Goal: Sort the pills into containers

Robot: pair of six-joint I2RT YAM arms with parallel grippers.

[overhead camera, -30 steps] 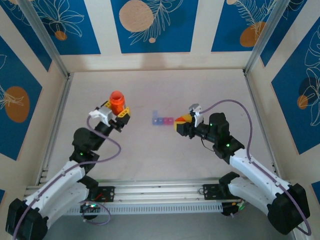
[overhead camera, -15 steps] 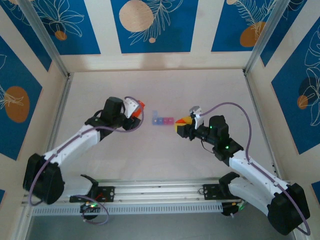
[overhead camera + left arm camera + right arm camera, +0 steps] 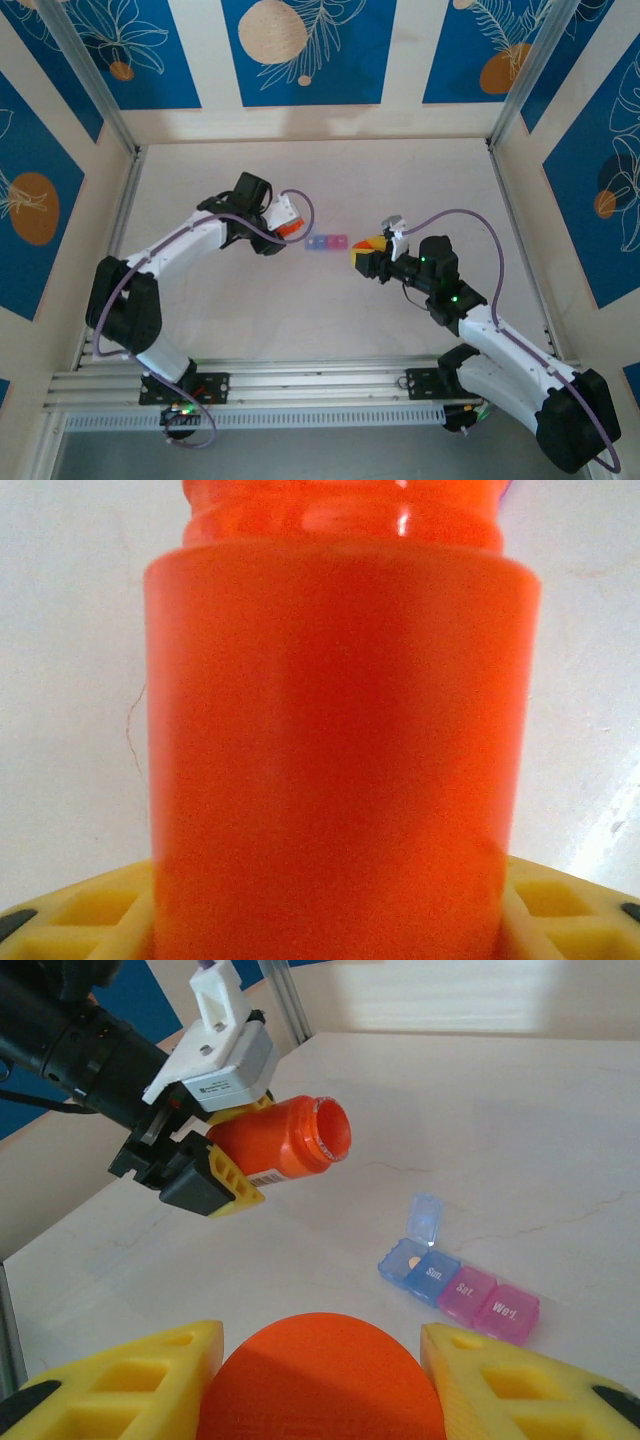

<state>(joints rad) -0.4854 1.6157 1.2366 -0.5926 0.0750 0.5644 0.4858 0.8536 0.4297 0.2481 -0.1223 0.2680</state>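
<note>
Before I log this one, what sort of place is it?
Probably a lab robot cell: a table boxed by blue panels and aluminium rails, two bolted arms, the left gripper holding a bottle near a pill box, the right gripper a cap.

In the left wrist view the orange bottle is so close that it looks fuzzy; its top and bottom are cut off by the picture's edges; it hides most of the yellow fingers of the left end effector; in the right wrist view the orange lid and the fingers of the right end effector are cut off at the bottom edge; a speck in the open blue part of the pill box is too small to name; from above its letters are too small to read.
</note>
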